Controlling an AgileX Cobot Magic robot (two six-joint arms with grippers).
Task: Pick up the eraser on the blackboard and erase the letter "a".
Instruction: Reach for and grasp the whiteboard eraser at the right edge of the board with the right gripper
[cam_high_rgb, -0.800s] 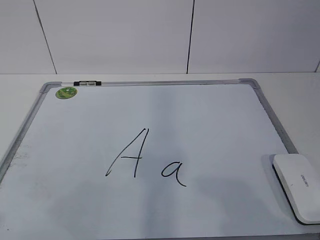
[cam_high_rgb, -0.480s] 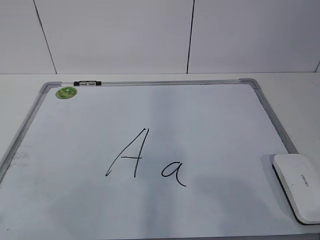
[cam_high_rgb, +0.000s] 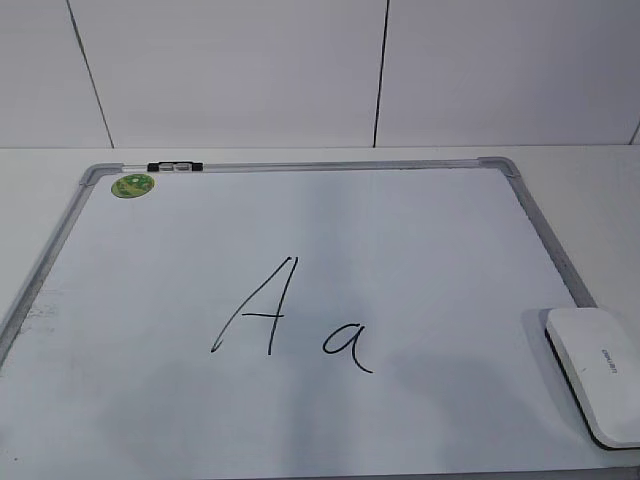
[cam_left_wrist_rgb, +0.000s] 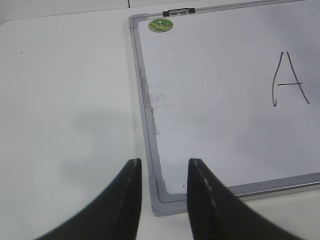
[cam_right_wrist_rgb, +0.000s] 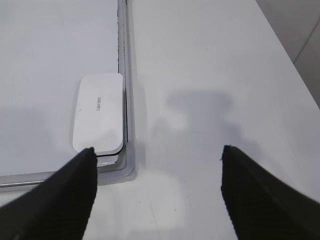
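The blackboard (cam_high_rgb: 400, 230) is a white board with a grey frame lying flat on the table. A small handwritten "a" (cam_high_rgb: 347, 346) sits right of a tall capital "A" (cam_high_rgb: 262, 308). The white eraser (cam_high_rgb: 595, 372) lies on the board's near right corner, and shows in the right wrist view (cam_right_wrist_rgb: 99, 119). My right gripper (cam_right_wrist_rgb: 157, 155) is open wide and empty, above the table just right of the board's corner, near the eraser. My left gripper (cam_left_wrist_rgb: 162, 167) is open and empty above the board's near left corner (cam_left_wrist_rgb: 160, 197). Neither gripper shows in the exterior view.
A green round sticker (cam_high_rgb: 132, 184) and a small black-and-white marker (cam_high_rgb: 174, 166) sit at the board's far left edge. The white table (cam_right_wrist_rgb: 210, 75) extends right of the board, and left of it (cam_left_wrist_rgb: 65, 100). A tiled wall stands behind.
The board, letters and eraser stay in place. The faint shadows on the board's near part stay the same.
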